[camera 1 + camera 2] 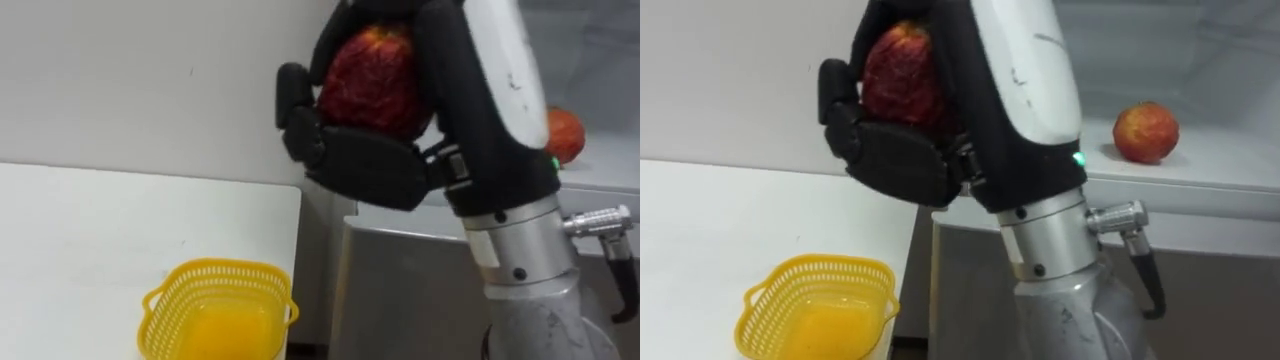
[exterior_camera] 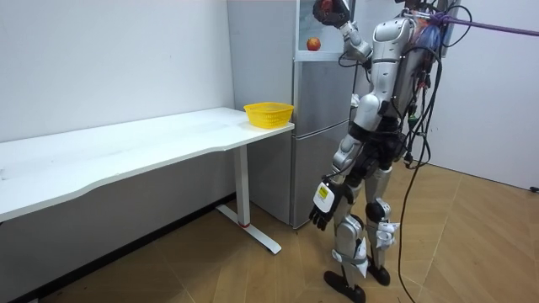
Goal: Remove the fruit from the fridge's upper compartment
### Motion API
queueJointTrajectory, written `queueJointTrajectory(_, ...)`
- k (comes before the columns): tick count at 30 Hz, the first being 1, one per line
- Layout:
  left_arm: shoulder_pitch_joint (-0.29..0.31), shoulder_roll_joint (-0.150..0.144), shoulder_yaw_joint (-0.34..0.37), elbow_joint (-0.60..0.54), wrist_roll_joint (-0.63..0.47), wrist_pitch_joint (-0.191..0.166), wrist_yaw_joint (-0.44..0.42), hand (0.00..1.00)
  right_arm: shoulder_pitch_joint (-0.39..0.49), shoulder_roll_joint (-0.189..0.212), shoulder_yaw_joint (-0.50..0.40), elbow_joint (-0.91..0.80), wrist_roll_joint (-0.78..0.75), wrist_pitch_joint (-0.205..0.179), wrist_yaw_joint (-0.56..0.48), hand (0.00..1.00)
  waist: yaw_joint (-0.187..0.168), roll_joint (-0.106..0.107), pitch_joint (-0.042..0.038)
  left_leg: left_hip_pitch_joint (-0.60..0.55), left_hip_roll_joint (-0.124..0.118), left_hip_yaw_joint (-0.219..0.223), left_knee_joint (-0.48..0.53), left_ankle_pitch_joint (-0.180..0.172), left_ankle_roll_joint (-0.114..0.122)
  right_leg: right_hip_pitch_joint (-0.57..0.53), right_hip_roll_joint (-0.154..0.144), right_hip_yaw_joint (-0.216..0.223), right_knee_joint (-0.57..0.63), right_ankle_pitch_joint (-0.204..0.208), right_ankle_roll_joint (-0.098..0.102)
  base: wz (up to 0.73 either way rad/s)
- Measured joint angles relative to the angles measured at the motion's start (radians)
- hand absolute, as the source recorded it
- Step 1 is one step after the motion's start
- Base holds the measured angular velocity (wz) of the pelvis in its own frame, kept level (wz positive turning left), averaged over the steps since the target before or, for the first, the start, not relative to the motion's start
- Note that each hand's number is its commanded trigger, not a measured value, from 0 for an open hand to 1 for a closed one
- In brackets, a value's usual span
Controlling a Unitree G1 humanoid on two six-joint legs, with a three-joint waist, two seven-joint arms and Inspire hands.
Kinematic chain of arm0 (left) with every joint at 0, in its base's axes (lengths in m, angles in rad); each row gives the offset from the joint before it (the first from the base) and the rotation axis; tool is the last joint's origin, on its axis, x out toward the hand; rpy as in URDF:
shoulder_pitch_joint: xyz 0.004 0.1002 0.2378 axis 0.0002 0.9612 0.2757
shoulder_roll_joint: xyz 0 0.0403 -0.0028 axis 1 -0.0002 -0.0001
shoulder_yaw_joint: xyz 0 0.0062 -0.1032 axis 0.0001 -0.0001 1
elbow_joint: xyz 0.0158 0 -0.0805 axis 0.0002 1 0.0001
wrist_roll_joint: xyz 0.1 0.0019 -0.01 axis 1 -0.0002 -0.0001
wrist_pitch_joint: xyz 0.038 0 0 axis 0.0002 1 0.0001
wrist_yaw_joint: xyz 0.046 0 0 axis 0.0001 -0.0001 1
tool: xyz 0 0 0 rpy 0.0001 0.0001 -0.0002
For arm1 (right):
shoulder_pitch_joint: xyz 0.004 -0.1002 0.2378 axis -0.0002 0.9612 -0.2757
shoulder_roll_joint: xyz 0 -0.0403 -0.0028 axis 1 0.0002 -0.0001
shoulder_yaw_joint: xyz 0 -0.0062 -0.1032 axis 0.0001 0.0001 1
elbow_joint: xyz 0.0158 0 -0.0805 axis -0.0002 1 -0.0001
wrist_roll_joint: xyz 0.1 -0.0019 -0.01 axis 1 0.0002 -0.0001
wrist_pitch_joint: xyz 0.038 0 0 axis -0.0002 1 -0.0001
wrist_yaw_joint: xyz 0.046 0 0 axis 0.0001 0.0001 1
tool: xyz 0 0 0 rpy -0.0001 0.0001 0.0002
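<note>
Sparsely furnished indoor test room, laid out as a mock household setting. Plain white walls (image 2: 109, 59) and a wood-pattern floor (image 2: 472, 244) enclose little furniture: one long white table (image 2: 126, 156) with a yellow basket (image 2: 269, 114) at its end, and a grey three-compartment fridge (image 2: 324, 143) just beside it, before which a humanoid robot stands.

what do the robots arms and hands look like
The right robot hand is black with blocky fingers; its wrist shell is white and black with a green light, its forearm silver metal with a side plug. The left robot hand is black, white-tagged.
</note>
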Motion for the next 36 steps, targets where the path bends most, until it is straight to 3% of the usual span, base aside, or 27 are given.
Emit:
queueJointTrajectory(8,-0.002,0.001,-0.001,0.001,0.000,-0.001,-0.024,0.00,0.000,0.001,0.085,0.007,-0.058,-0.005,0.072,1.00,0.040,-0.006,0.0050,-0.021,-0.002,-0.030,0.013,-0.003,0.002,-0.002,-0.002,-0.021,0.000,-0.001,0.002,0.12)
queueJointTrajectory(13,-0.013,0.002,0.000,0.001,0.000,-0.001,-0.040,0.00,0.000,0.009,0.110,0.084,-0.192,-0.013,0.114,1.00,0.067,-0.021,0.0144,-0.038,-0.011,-0.054,0.018,-0.001,0.000,-0.005,-0.004,-0.056,0.000,-0.003,0.005,0.15)
queueJointTrajectory(19,-0.012,-0.001,-0.001,-0.007,0.000,-0.001,-0.046,0.00,0.000,0.016,0.132,0.230,-0.212,-0.001,0.124,1.00,0.105,-0.027,0.0144,-0.064,-0.016,-0.085,0.043,-0.001,0.000,-0.015,-0.006,-0.086,-0.001,-0.003,0.005,0.14)
queueJointTrajectory(25,-0.002,0.001,-0.001,-0.006,-0.001,-0.001,-0.044,0.00,0.001,0.041,0.157,0.366,-0.210,-0.003,0.126,1.00,0.112,-0.022,0.0179,-0.069,-0.018,-0.099,0.045,-0.001,0.001,-0.007,-0.007,-0.094,0.000,-0.003,0.006,0.07)
queueJointTrajectory(36,0.004,-0.002,0.000,-0.014,0.019,-0.010,-0.046,0.00,0.000,0.010,0.157,0.542,-0.212,-0.003,0.125,1.00,0.135,-0.019,0.0193,-0.074,-0.033,-0.105,0.043,0.005,0.007,-0.010,-0.017,-0.107,0.000,-0.008,0.011,0.01)
